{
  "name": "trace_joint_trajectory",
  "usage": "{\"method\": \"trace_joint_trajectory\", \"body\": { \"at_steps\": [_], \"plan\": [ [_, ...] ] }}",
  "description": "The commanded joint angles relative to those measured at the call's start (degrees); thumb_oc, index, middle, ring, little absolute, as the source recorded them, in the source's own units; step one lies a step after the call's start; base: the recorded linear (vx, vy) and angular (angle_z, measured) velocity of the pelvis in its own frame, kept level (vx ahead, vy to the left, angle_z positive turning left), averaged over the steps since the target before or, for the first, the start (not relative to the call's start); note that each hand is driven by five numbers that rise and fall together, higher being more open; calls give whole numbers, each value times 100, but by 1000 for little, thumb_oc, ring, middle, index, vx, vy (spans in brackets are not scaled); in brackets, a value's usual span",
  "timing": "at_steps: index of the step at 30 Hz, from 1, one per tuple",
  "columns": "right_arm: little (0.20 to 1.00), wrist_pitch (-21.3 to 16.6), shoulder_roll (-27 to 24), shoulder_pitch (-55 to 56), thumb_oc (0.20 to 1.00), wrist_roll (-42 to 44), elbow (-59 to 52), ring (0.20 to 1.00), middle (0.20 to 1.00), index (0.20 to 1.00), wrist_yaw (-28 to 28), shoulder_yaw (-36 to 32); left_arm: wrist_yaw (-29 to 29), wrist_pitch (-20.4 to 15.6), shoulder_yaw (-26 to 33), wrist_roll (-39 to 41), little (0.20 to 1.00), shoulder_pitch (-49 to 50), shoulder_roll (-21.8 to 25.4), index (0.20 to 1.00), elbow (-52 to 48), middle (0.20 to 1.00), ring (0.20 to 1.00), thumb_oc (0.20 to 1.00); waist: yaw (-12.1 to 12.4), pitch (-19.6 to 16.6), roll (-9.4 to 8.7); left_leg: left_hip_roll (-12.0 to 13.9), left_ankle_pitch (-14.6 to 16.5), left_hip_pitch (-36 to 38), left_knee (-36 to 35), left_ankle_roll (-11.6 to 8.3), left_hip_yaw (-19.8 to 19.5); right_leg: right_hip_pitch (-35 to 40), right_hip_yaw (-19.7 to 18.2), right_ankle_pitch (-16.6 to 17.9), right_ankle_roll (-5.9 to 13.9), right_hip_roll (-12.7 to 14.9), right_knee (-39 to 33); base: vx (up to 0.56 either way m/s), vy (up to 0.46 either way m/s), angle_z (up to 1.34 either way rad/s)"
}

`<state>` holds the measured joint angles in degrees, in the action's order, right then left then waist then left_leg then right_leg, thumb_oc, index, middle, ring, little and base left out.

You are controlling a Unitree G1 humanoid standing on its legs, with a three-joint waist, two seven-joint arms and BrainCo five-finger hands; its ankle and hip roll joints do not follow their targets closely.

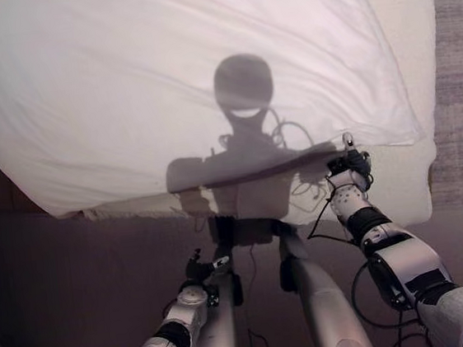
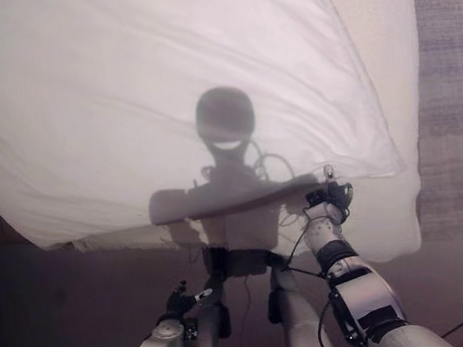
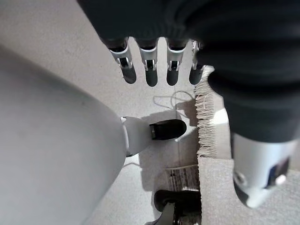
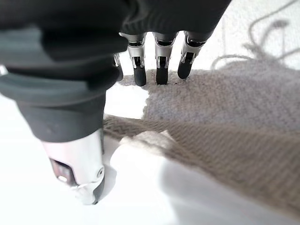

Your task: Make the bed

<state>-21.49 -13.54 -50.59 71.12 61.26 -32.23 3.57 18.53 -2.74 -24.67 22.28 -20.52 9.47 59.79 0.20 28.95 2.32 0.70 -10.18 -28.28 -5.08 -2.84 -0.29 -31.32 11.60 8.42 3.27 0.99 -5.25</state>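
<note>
The right hand (image 1: pixel 349 164) is held at the white duvet's (image 1: pixel 163 73) near edge, relaxed, ungrasping, likely for smoothing; the left hand (image 3: pixel 150 70) hangs released.

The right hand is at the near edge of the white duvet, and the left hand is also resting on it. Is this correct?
Not quite. The right hand is at the white duvet edge, but the left eye view shows the left hand hanging low, apart from the bed.
</note>
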Motion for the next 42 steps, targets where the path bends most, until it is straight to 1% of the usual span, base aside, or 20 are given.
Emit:
{"method": "trace_joint_trajectory", "body": {
  "at_steps": [1,2,3,7,14,16,20,21,23,29,37,42],
  "plan": [
    [1000,-211,-824,-1318,1000,-360,-869,1000,1000,1000,925,231,-22,-49,-143,233,1000,37,111,1000,-24,1000,1000,1000,295,27,-63,-381,225,112,8,-179,67,488,-37,72,335,91,92,0,0,0],
    [1000,-211,-825,-1321,1000,-361,-872,1000,1000,1000,923,229,-22,-49,-142,233,1000,33,112,1000,-24,1000,1000,1000,290,26,-65,-387,191,87,8,-175,65,466,-31,98,332,97,92,0,0,0],
    [1000,-358,-811,-1273,1000,-454,-1259,1000,1000,1000,916,303,-6,-43,-131,191,1000,26,119,1000,11,1000,1000,1000,268,16,-96,-377,223,116,8,-183,62,491,-40,65,329,90,103,0,0,0],
    [1000,-530,-735,-1142,1000,-672,-1827,1000,1000,1000,821,392,33,-33,-119,124,1000,24,134,1000,57,1000,1000,1000,204,-15,-178,-375,196,115,8,-176,59,477,-41,66,310,88,127,-5,-3,2],
    [1000,-461,-822,-1220,1000,-1051,-1951,1000,1000,1000,569,529,86,-32,-94,157,1000,12,153,1000,43,1000,1000,1000,186,-23,-282,-336,230,173,8,-176,69,528,-19,20,305,74,158,0,0,0],
    [1000,-451,-841,-1194,1000,-1225,-2161,1000,1000,1000,472,587,108,-39,-89,172,1000,7,152,1000,-3,1000,1000,1000,162,-28,-310,-326,207,171,8,-172,52,522,7,20,300,78,177,0,0,0],
    [1000,-598,-697,-741,1000,-1731,-3173,1000,1000,1000,256,658,193,-32,-22,111,1000,-15,133,1000,-17,1000,1000,1000,108,-28,-389,-318,211,203,8,-166,25,546,38,-23,292,79,234,0,0,0],
    [1000,-597,-694,-733,1000,-1736,-3178,1000,1000,1000,251,660,193,-32,-22,111,1000,-9,132,1000,-18,1000,1000,1000,113,-25,-389,-313,237,224,8,-169,28,565,34,-43,293,73,237,0,0,0],
    [1000,-676,-552,-260,1000,-1958,-3738,1000,1000,1000,241,631,229,9,62,-11,1000,30,133,1000,8,1000,1000,1000,85,-29,-433,-311,238,245,8,-160,12,585,67,-53,291,81,249,0,0,0],
    [1000,-637,-413,101,1000,-1921,-3982,1000,1000,1000,392,697,264,44,173,-107,1000,69,155,1000,125,1000,1000,1000,56,-57,-501,-308,226,275,8,-143,40,619,45,-37,287,74,223,-6,-3,3],
    [1000,-593,-391,430,1000,-1931,-4236,1000,1000,1000,501,721,279,34,233,-141,1000,181,181,1000,49,1000,1000,1000,50,-60,-483,-293,260,377,8,-132,77,664,17,-84,282,70,282,-2,0,-1],
    [1000,-513,-413,468,1000,-1919,-4182,1000,1000,1000,545,722,247,38,252,-152,1000,191,192,1000,28,1000,1000,1000,63,-54,-484,-294,262,409,8,-120,79,672,25,-109,275,76,343,0,0,0]
  ]
}}
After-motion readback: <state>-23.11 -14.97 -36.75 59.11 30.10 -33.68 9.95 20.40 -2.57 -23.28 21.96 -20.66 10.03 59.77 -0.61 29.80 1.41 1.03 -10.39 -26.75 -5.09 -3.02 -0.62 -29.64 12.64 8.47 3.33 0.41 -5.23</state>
